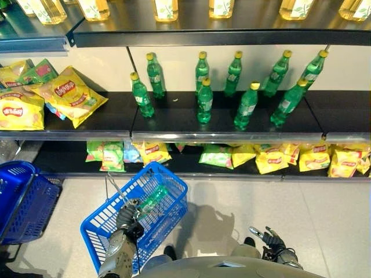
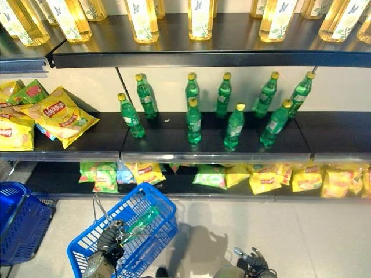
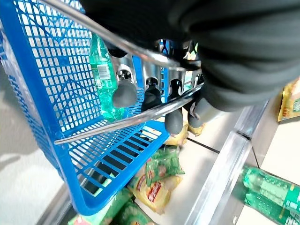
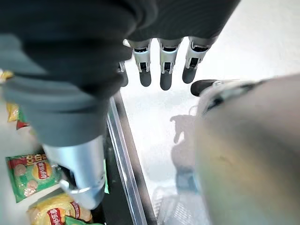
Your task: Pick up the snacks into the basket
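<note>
My left hand (image 1: 126, 218) is shut on the wire handle (image 3: 126, 119) of a blue plastic basket (image 1: 168, 179) that hangs low in front of the shelves. A green bottle (image 1: 152, 200) lies inside the basket. Yellow and green snack bags (image 1: 69, 95) lie at the left of the middle shelf. More snack bags (image 1: 272, 159) line the bottom shelf, some just beyond the basket (image 1: 152, 153). My right hand (image 1: 269, 238) hangs at the lower right, away from the shelves, open and empty, its fingers (image 4: 164, 70) straight.
Green bottles (image 1: 204, 101) stand upright along the middle shelf, right of the snack bags. Yellow bottles (image 1: 165, 8) fill the top shelf. A second blue basket (image 1: 23, 202) sits on the floor at the left. Pale floor lies between me and the shelves.
</note>
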Robot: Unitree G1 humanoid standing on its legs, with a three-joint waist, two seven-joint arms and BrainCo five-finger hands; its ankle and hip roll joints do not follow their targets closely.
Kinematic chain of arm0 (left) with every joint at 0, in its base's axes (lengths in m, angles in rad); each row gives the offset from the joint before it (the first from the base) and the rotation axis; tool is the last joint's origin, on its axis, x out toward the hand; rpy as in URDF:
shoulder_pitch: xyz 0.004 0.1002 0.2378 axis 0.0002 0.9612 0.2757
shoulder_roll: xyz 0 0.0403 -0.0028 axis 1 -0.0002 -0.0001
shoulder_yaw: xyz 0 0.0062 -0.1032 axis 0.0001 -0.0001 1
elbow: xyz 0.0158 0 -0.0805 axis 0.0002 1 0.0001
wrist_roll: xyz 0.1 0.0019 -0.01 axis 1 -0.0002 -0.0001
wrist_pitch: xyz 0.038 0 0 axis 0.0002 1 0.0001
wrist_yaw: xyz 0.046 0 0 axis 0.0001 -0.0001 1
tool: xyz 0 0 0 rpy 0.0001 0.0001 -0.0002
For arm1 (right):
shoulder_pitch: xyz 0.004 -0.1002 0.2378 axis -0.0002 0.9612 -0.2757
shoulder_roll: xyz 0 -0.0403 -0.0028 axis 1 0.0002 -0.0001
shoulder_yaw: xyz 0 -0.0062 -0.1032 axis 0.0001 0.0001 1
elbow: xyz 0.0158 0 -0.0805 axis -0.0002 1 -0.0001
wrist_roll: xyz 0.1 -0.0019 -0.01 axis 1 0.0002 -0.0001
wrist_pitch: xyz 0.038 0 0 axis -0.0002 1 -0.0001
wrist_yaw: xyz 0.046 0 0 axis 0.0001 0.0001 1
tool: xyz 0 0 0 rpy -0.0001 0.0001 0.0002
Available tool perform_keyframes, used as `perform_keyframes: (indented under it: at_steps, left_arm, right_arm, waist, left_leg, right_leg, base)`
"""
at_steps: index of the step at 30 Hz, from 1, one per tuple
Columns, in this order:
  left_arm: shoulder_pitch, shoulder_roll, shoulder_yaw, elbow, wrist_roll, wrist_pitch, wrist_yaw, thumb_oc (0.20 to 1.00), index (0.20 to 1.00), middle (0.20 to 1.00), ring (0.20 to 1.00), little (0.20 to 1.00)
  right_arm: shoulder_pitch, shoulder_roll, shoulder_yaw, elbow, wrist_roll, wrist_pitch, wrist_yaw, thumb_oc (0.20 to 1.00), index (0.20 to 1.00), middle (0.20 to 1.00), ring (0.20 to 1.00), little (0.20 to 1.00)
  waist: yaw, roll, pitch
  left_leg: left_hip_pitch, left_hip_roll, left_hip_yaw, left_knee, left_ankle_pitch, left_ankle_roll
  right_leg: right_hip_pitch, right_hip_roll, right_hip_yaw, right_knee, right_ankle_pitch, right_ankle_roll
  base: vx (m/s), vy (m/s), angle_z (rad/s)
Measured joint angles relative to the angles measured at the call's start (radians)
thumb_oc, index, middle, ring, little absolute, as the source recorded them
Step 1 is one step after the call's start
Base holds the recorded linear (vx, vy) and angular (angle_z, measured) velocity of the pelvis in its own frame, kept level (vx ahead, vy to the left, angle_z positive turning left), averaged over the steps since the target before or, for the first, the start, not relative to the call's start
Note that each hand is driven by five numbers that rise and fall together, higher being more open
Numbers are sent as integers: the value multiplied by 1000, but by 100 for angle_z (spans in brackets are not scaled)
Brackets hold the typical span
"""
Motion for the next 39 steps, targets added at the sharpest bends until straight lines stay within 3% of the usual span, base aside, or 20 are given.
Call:
perform_keyframes:
  at_steps: [2, 3, 4, 5, 6, 12, 14, 15, 16, 17, 19, 23, 25, 26, 27, 30, 31, 34, 36, 39]
  left_arm:
    - [-10, 1, 24, 0, 4, 0, 0, 200, 200, 200, 200, 200]
    - [-12, -1, 40, 2, 2, 0, 0, 200, 200, 200, 200, 200]
    - [-14, -3, 40, 3, 2, 0, 0, 200, 200, 200, 200, 200]
    - [-22, -7, 32, 6, 1, 0, 1, 200, 200, 200, 200, 200]
    - [-27, -19, 15, 4, 0, 1, 1, 200, 200, 200, 200, 200]
    - [27, -59, -8, -33, -3, 12, -16, 200, 200, 200, 200, 200]
    - [22, -60, -8, -33, -23, 18, -16, 200, 200, 200, 200, 200]
    - [13, -56, -8, -32, -24, 20, -17, 200, 200, 200, 200, 200]
    - [15, -53, -5, -33, -23, 20, -18, 200, 200, 200, 200, 200]
    - [17, -54, -6, -33, -22, 20, -18, 200, 200, 200, 200, 200]
    - [6, -51, -29, -33, -14, 20, -18, 200, 200, 200, 200, 200]
    - [-11, -50, -35, -30, 12, 20, -21, 200, 200, 200, 200, 200]
    - [-13, -58, -37, -27, 11, 20, -22, 200, 200, 200, 200, 200]
    - [-14, -60, -39, -29, 11, 20, -21, 200, 200, 200, 200, 200]
    - [-14, -74, -46, -22, 9, 20, -22, 200, 200, 200, 200, 200]
    - [-20, -74, -46, -20, -21, 20, -21, 200, 200, 200, 200, 200]
    - [-28, -54, -45, -12, -24, 20, -20, 200, 200, 200, 200, 200]
    - [-22, 11, -51, 3, -30, 23, -16, 200, 200, 200, 200, 200]
    - [-17, 24, -63, 2, -29, 24, -17, 200, 200, 200, 200, 200]
    - [-11, 19, -66, 1, -20, 23, -28, 200, 200, 200, 200, 200]
  right_arm:
    - [0, 1, 10, 3, 3, 0, 5, 1000, 1000, 1000, 1000, 1000]
    - [-2, 0, 27, 1, 8, 0, 6, 1000, 1000, 1000, 1000, 1000]
    - [-2, -1, 32, 2, 11, 0, 6, 1000, 1000, 1000, 1000, 1000]
    - [3, -5, 43, 12, 20, -2, 6, 1000, 1000, 1000, 1000, 1000]
    - [13, -17, 42, 11, 30, -2, 5, 1000, 1000, 1000, 1000, 1000]
    - [-12, -35, 40, 26, 40, -3, 8, 1000, 1000, 1000, 1000, 1000]
    - [-32, -35, 38, 33, 40, -3, 8, 1000, 1000, 1000, 1000, 1000]
    - [-46, -33, 38, 34, 39, -2, 9, 1000, 1000, 1000, 1000, 1000]
    - [-46, -26, 39, 32, 39, -2, 8, 1000, 1000, 1000, 1000, 1000]
    - [-43, -30, 39, 30, 39, -2, 6, 1000, 1000, 1000, 1000, 1000]
    - [-17, -40, 26, 32, 39, -2, 4, 1000, 1000, 1000, 1000, 1000]
    - [22, -48, 28, 31, 39, -2, 5, 1000, 1000, 1000, 1000, 1000]
    - [48, -55, 28, 30, 39, -2, 4, 1000, 1000, 1000, 1000, 1000]
    - [57, -69, 27, 29, 39, -2, 5, 1000, 1000, 1000, 1000, 1000]
    - [69, -91, 16, 26, 40, -2, 6, 1000, 1000, 1000, 1000, 1000]
    - [69, -103, -4, 28, 41, -2, 6, 1000, 1000, 1000, 1000, 1000]
    - [59, -72, -28, 34, 45, -2, 7, 1000, 1000, 1000, 1000, 1000]
    - [60, 17, -62, 41, 52, 0, 9, 1000, 1000, 1000, 1000, 1000]
    - [52, 19, -80, 30, 69, -1, 6, 1000, 1000, 1000, 1000, 1000]
    - [29, -10, -84, 20, 76, -1, 5, 1000, 1000, 1000, 1000, 1000]
  waist:
    - [2, 2, 3]
    - [1, 2, 3]
    - [-1, 0, 1]
    - [-31, -7, -2]
    - [-45, 1, -2]
    - [7, 18, -8]
    - [10, 1, -4]
    - [7, -39, 10]
    - [12, -61, 4]
    - [13, -68, 1]
    - [0, -35, -7]
    - [-42, -12, -6]
    - [-53, 6, -7]
    - [-50, 19, -9]
    - [-54, 53, -7]
    - [-51, 58, -11]
    - [-54, 16, -11]
    - [-49, -74, -33]
    - [-45, -76, -35]
    - [-41, -61, -22]
  left_leg:
    - [-1, 25, -45, 3, 4, -8]
    - [-2, 41, -104, 4, 5, -16]
    - [-4, 42, -141, 4, 5, -18]
    - [-12, 32, -206, 4, 11, -28]
    - [-7, 26, -217, 4, 14, -30]
    - [2, 12, -198, 71, 15, -41]
    - [-26, 8, -200, 125, 14, -48]
    - [-83, -4, -195, 209, 11, -71]
    - [-104, 1, -162, 216, -1, -69]
    - [-107, 45, -142, 174, 4, -74]
    - [-116, 170, -159, 143, 24, -94]
    - [-122, 330, -151, 107, 85, -130]
    - [-111, 360, -147, 100, 115, -146]
    - [-101, 356, -148, 100, 154, -130]
    - [-100, 369, -154, 125, 197, -174]
    - [-63, 323, -158, 65, 86, -238]
    - [-61, 271, -141, 60, 52, -244]
    - [-58, 170, -95, 68, 35, -199]
    - [-48, 140, -77, 70, 27, -176]
    - [-45, 58, -34, 68, -12, -114]
  right_leg:
    - [-28, 124, 41, 76, -140, -19]
    - [-35, 225, 58, 73, -189, -75]
    - [-22, 272, 75, 25, -195, -91]
    - [40, 344, 181, -118, -163, -156]
    - [87, 352, 183, -167, -144, -195]
    - [160, 348, 207, -237, -133, -190]
    - [157, 334, 216, -235, -137, -189]
    - [148, 291, 218, -233, -138, -222]
    - [143, 275, 213, -242, -133, -220]
    - [140, 274, 201, -242, -132, -210]
    - [139, 290, 169, -229, -139, -210]
    - [107, 268, 154, -159, -161, -169]
    - [101, 242, 155, -122, -171, -120]
    - [89, 240, 158, -98, -186, -96]
    - [84, 204, 170, -78, -195, -59]
    - [57, 125, 218, -39, -194, 39]
    - [60, 67, 228, -53, -178, 76]
    - [96, -33, 202, -114, -92, 77]
    - [86, -70, 209, -111, -38, 59]
    - [43, -136, 171, -110, 123, 17]
  base:
    - [96, 147, -3]
    - [64, 69, 11]
    - [111, 99, 67]
    - [57, 20, 112]
    - [50, 23, 127]
    - [-11, -22, 16]
    - [-73, 84, 2]
    - [-16, 72, -11]
    - [77, 142, -24]
    - [100, 176, -9]
    - [100, 263, 2]
    - [83, 340, -3]
    - [93, 339, 3]
    - [139, 461, -2]
    - [182, 581, 0]
    - [157, 440, 2]
    - [129, 418, 6]
    - [101, 432, 11]
    - [63, 468, -13]
    - [66, 524, -34]
